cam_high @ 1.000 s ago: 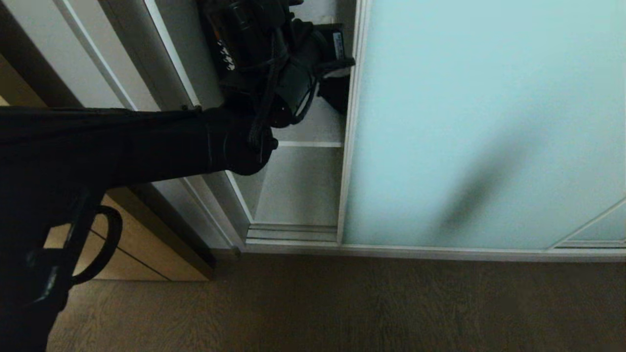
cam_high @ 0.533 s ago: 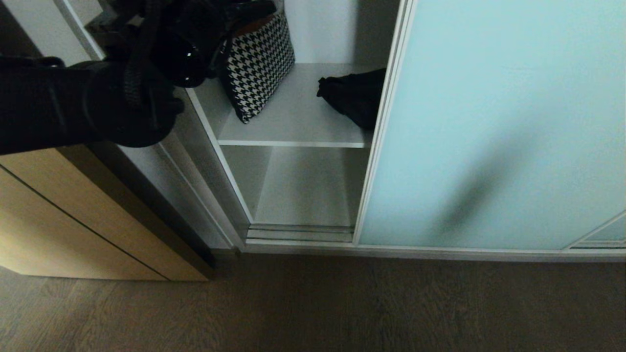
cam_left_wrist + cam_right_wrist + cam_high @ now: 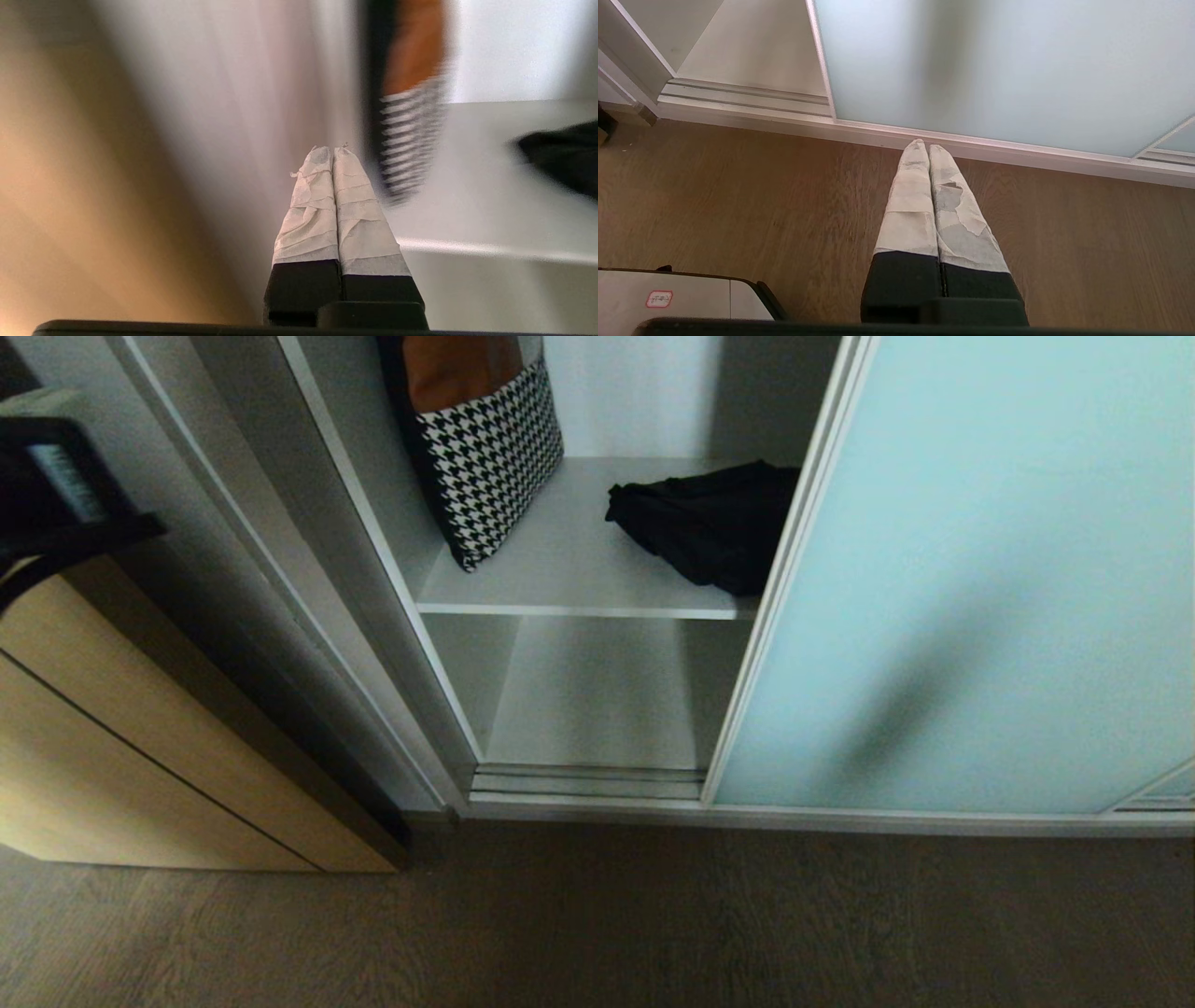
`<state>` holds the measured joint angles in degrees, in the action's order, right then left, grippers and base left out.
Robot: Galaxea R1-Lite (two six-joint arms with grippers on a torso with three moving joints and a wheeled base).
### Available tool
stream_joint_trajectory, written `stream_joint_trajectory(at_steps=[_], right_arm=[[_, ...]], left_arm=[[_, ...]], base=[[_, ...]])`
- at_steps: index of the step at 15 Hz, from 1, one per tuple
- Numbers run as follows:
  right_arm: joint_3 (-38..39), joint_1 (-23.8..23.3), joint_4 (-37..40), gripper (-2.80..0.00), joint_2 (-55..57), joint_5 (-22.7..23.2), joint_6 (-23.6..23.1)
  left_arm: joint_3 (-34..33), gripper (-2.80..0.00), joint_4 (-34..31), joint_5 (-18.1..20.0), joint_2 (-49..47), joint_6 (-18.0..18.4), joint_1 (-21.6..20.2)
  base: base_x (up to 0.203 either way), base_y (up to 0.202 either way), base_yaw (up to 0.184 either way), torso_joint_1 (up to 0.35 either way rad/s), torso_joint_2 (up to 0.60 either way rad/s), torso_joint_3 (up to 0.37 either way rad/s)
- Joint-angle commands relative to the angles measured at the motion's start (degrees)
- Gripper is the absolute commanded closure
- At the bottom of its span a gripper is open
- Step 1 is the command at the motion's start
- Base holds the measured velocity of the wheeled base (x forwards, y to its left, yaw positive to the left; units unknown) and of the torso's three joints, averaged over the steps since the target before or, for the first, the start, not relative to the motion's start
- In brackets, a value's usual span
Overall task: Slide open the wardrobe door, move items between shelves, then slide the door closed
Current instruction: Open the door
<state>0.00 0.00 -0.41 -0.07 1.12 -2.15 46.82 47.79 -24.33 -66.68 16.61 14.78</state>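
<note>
The soft matte black fabric bundle [image 3: 707, 525] is lying on the white upper shelf [image 3: 569, 609], partly tucked behind the pale aqua frosted-glass sliding door [image 3: 980, 569]. Limp and light, it is probably best pinched at its raised folds. The left gripper [image 3: 332, 149] and the right gripper [image 3: 927, 142] are both sitting clenched and empty.

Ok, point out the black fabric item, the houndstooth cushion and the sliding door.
black fabric item [image 3: 709, 527], head view, middle of the bundle.
houndstooth cushion [image 3: 490, 467], head view, checked lower panel.
sliding wardrobe door [image 3: 990, 569], head view, frosted glass pane.
</note>
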Motion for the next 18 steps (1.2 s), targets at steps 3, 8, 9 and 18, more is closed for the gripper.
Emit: stream_joint_trajectory(at_steps=[3, 8, 9, 18], right_arm=[[0.0, 0.0, -0.02, 0.0, -0.01, 0.02, -0.05], [0.0, 0.0, -0.02, 0.0, -0.01, 0.02, -0.05], [0.0, 0.0, -0.02, 0.0, -0.01, 0.02, -0.05], [0.0, 0.0, -0.02, 0.0, -0.01, 0.02, -0.05]], left_arm=[[-19.65, 0.0, -2.38, -0.33, 29.6, 0.76, -9.31], [-31.52, 0.0, -24.6, -0.51, 56.33, -1.46, -13.41], [-33.51, 0.0, -30.66, -0.76, 59.2, -2.82, -14.1], [-46.87, 0.0, -37.6, 16.12, 66.6, -11.66, -14.96]], base=[[0.0, 0.0, 0.0, 0.0, 0.0, 0.0], [0.0, 0.0, 0.0, 0.0, 0.0, 0.0], [0.0, 0.0, 0.0, 0.0, 0.0, 0.0], [0.0, 0.0, 0.0, 0.0, 0.0, 0.0]])
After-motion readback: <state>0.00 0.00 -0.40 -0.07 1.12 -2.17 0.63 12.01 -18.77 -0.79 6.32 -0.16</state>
